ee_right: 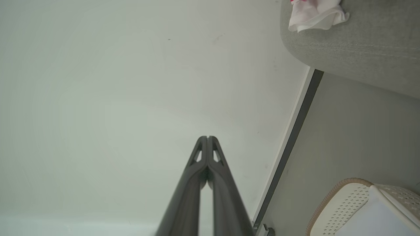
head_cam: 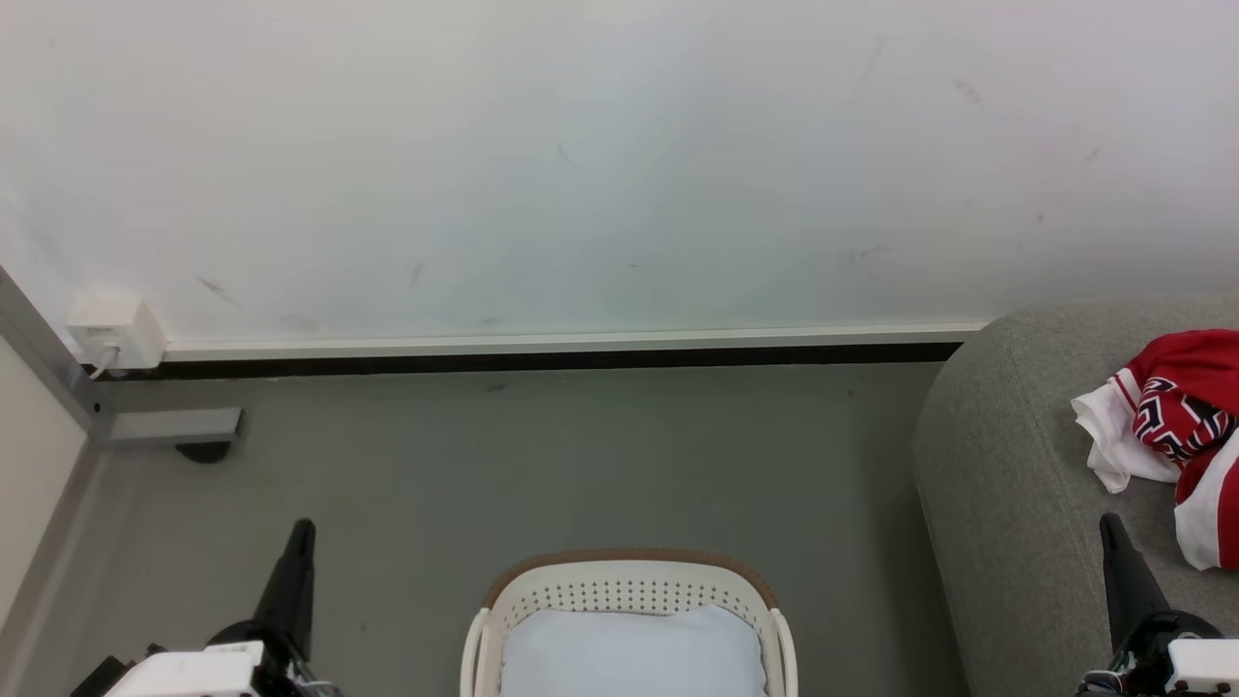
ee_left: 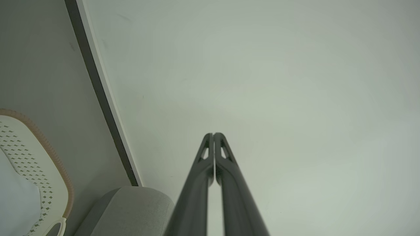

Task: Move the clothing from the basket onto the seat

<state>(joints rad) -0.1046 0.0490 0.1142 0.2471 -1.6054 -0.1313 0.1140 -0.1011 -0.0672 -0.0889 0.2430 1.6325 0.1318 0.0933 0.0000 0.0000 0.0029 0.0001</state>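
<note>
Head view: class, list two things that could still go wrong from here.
1. The shut right gripper stands close to the clothing on the seat; swinging it might snag the fabric and drag it off.
2. The basket has its near end cut off by the frame, below its white liner; a garment there could be missed.

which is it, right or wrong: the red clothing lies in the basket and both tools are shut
No: the clothing lies on the seat, not in the basket, as the head view shows. The left tool and right tool are shut.
</note>
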